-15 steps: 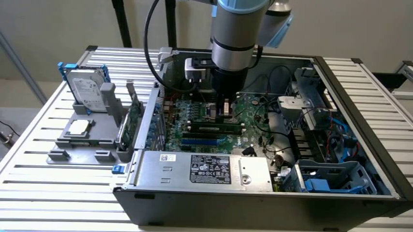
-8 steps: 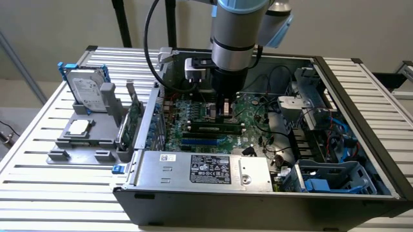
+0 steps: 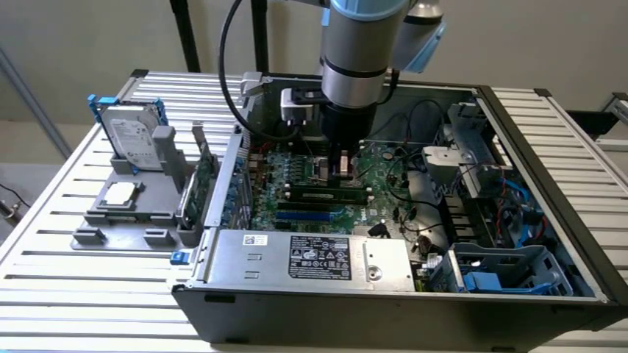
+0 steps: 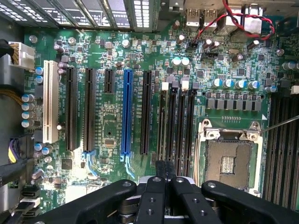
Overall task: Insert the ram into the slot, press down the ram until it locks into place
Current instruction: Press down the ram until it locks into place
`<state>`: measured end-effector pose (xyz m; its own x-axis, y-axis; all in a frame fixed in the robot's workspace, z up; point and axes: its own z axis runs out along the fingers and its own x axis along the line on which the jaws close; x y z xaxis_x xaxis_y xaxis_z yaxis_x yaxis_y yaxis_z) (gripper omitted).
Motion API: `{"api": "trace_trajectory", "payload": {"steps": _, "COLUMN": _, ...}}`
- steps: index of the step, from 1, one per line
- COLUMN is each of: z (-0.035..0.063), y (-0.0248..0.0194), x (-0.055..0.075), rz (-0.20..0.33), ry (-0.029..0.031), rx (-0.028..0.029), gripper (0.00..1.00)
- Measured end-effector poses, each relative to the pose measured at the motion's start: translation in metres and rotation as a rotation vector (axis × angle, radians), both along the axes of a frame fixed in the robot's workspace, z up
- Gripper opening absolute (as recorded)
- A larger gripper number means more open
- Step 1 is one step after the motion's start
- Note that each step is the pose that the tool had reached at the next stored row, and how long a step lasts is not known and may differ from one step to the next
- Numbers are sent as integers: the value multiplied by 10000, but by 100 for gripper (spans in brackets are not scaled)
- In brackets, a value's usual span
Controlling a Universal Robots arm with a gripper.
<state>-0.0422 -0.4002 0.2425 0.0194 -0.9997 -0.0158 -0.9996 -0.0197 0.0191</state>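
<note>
We see the open computer case (image 3: 412,294) from the exterior view, set high and off to one side, looking down at a slant, far enough to take in the slatted table (image 3: 59,243) around it; the wrist view rides on the arm, close above the motherboard (image 4: 107,121), facing straight down past the gripper (image 4: 164,172); both views share the board's black memory slots (image 4: 177,126) and blue expansion slot (image 4: 125,112).

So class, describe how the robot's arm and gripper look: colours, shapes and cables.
The arm is a silver-grey cylinder with a light blue joint cap and a black wrist section. A black cable loops beside it. The gripper is matte black, with bolted linkage bars.
</note>
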Motion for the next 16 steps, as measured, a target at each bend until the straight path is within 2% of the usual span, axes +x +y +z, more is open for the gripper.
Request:
{"api": "trace_trajectory", "payload": {"steps": 5, "z": -39, "y": 22, "x": 0, "rz": 1, "ry": -1, "rx": 1, "gripper": 11}}
{"api": "trace_trajectory", "payload": {"steps": 16, "z": -158, "y": 27, "x": -2, "rz": -1, "ry": 6, "rx": -27, "gripper": 11}}
